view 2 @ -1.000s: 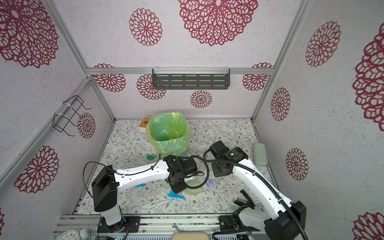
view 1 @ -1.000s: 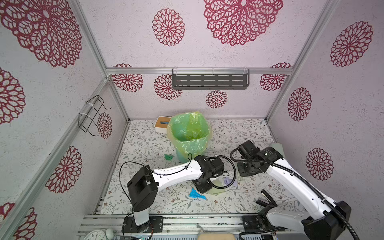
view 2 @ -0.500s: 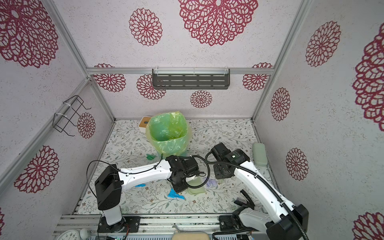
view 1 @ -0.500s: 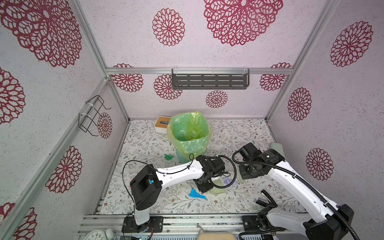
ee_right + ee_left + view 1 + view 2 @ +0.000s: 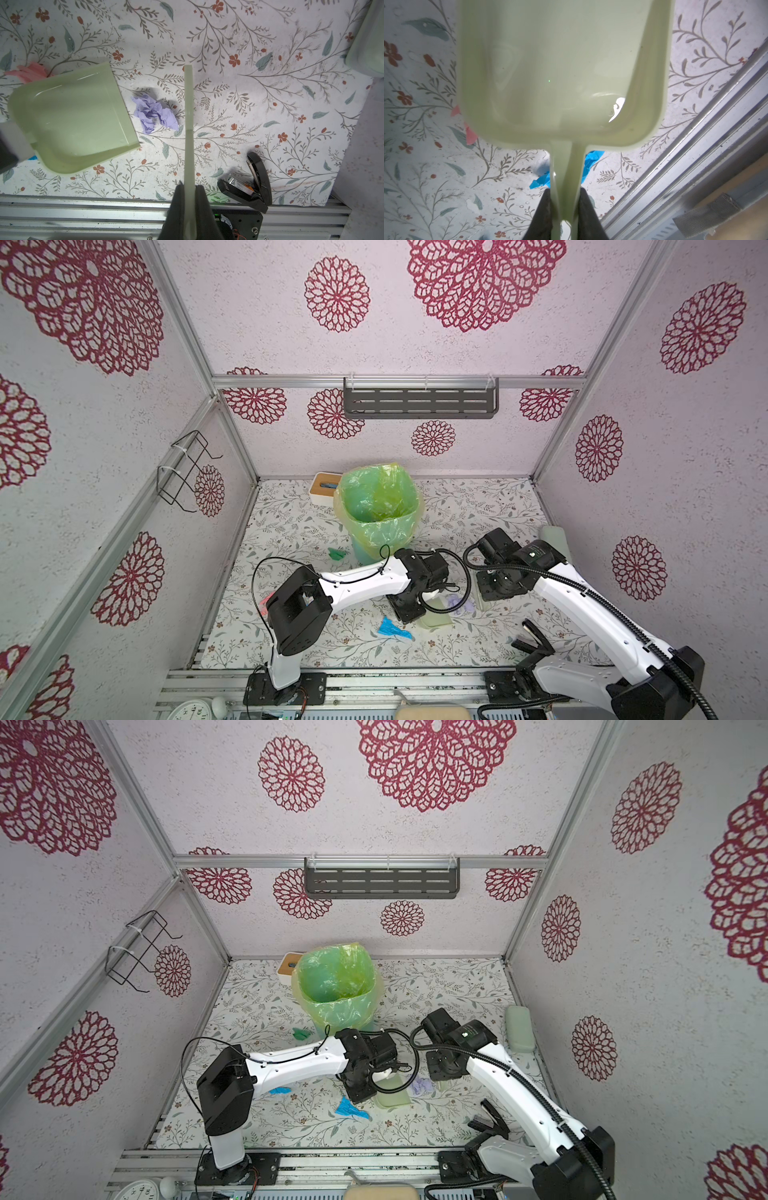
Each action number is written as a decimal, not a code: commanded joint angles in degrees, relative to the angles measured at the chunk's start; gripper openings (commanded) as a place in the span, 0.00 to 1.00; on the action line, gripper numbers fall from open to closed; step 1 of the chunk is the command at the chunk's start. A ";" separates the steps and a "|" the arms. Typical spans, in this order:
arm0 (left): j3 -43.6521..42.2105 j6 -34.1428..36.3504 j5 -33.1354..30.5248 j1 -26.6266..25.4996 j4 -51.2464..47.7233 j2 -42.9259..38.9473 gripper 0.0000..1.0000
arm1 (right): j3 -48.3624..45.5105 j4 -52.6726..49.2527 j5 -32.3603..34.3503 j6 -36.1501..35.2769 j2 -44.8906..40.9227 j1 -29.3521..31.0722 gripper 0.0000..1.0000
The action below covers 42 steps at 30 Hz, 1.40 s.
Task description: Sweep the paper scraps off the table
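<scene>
The left gripper (image 5: 563,214) has its 2 black fingers (image 5: 545,214) pinched narrow on the slim handle of a pale green plastic dustpan (image 5: 560,62). In both top views the pan sits at lower centre of the frame, on the white leaf-printed table (image 5: 478,510). The right gripper (image 5: 188,199) has its fingers pressed together on a thin pale green plastic scraper blade (image 5: 188,116), seen edge-on in the right wrist view.

A lilac crumpled paper scrap (image 5: 153,113) lies on the table between the pan's open lip and the blade, just beside the lip. A blue torn scrap (image 5: 390,628) lies just left of the pan at lower centre, partly under the handle in the left wrist view. A pink scrap (image 5: 31,71) shows just beyond the pan's far corner. In a top view, a second blue scrap (image 5: 280,1090) lies under the left arm, and a green scrap (image 5: 336,553) lies at centre, just left of a bin with a yellow-green plastic liner (image 5: 376,506). A black stapler (image 5: 249,187) lies open near the front rail, at lower right.
</scene>
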 commanded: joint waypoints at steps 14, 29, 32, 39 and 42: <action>2.39 1.81 0.40 1.89 0.55 2.34 0.10 | -0.84 2.05 -6.12 -0.48 0.82 -0.27 0.00; 2.22 1.99 0.47 1.88 0.78 2.78 0.11 | 0.36 5.65 -12.99 1.24 0.53 1.58 0.00; 2.13 1.90 0.48 1.93 0.83 2.63 0.10 | 0.83 7.35 -15.24 2.21 0.49 2.89 0.00; 1.53 1.81 0.48 1.89 1.33 2.04 0.10 | 2.58 7.03 -15.75 2.82 -0.69 4.48 0.00; 0.96 1.55 0.46 1.89 2.01 1.60 0.10 | 4.25 1.80 -8.81 2.46 -1.29 3.11 0.00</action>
